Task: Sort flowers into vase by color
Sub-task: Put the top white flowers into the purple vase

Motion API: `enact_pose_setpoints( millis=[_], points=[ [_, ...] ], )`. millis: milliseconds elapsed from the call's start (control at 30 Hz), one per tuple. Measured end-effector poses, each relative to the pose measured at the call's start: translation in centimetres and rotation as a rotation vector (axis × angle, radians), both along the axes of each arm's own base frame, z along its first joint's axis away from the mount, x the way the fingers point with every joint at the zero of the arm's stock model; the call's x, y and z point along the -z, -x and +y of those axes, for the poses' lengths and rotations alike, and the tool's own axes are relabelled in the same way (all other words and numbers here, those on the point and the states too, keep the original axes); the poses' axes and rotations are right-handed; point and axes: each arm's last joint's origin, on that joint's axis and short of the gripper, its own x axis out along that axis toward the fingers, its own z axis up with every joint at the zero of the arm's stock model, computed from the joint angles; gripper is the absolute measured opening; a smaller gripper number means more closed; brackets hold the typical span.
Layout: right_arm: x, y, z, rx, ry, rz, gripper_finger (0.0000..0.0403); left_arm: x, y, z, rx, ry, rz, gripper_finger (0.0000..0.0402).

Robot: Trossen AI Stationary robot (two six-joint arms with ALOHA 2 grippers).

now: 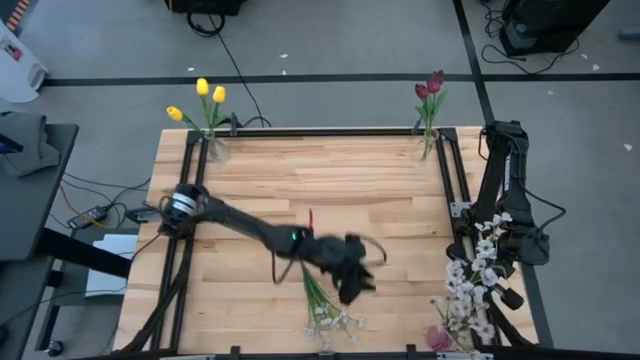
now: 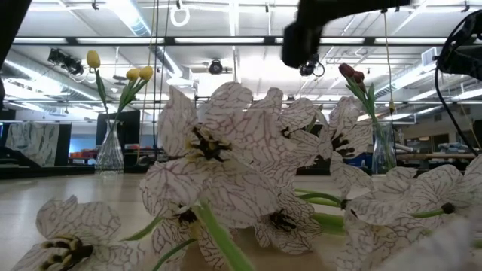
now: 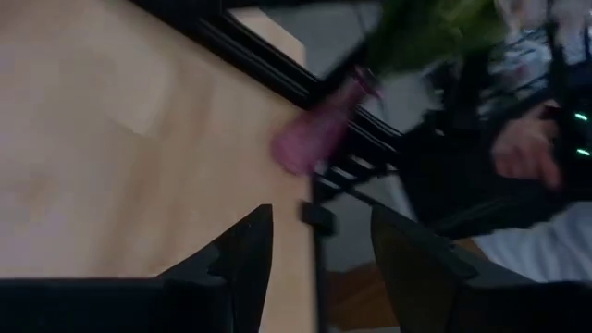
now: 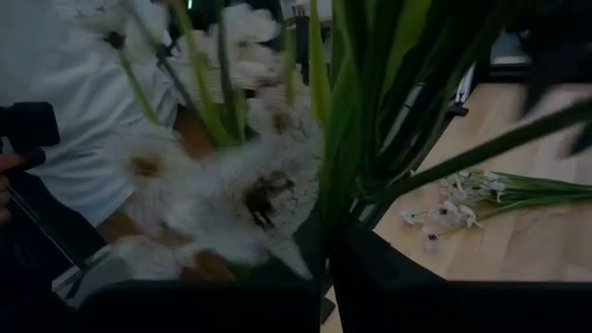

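Note:
Yellow tulips (image 1: pixel 208 93) stand in a glass vase (image 1: pixel 215 148) at the far left corner. Dark red tulips (image 1: pixel 430 88) stand in a vase (image 1: pixel 428 140) at the far right. A whitish spray (image 1: pixel 327 312) lies flat on the table near the front edge. More whitish sprays (image 1: pixel 478 270) stand in a pink vase (image 3: pixel 314 139) at the near right corner. My left gripper (image 3: pixel 321 215) hangs open and empty above the table, just right of the lying spray. My right gripper (image 4: pixel 324 245) is shut close behind the sprays in the pink vase. My right gripper's shut fingers (image 4: pixel 370 277) sit right against the green stems (image 4: pixel 356 166) of the sprays in the pink vase. The stems hide the fingertips, so I cannot tell whether they touch or hold one.
A black frame rail (image 1: pixel 450 190) runs along the table's edges. A person in a white shirt (image 4: pixel 83 111) stands beyond the near right corner, with a hand (image 3: pixel 527 148) near the right arm. Bare wood (image 1: pixel 330 175) lies across the table's middle.

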Motion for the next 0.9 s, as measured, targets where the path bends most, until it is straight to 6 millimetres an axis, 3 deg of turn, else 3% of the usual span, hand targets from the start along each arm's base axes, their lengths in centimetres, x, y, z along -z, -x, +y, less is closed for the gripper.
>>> enact_pose_setpoints(
  millis=[200,400,567,767,900],
  points=[
    [-0.2,-0.1,0.0,0.033,-0.027,0.0,0.002,3.9,-2.2,-2.9,-0.017,0.118,0.005,0.0187],
    [-0.4,-0.1,0.0,0.057,-0.052,-0.004,0.002,3.3,-8.0,-4.1,0.013,0.144,-0.186,0.0187],
    [-0.6,-0.1,0.1,0.054,-0.072,-0.01,0.002,5.0,-11.5,-5.5,0.128,0.168,-0.154,0.0187],
    [-0.5,-0.1,0.2,0.03,-0.067,-0.004,0.0023,6.5,-11.9,-5.1,0.163,0.317,-0.06,0.0187],
    [-0.3,-0.1,0.3,0.011,-0.049,0.002,0.0039,6.4,-12.0,-4.9,0.175,0.298,-0.079,0.0187]
  ],
)
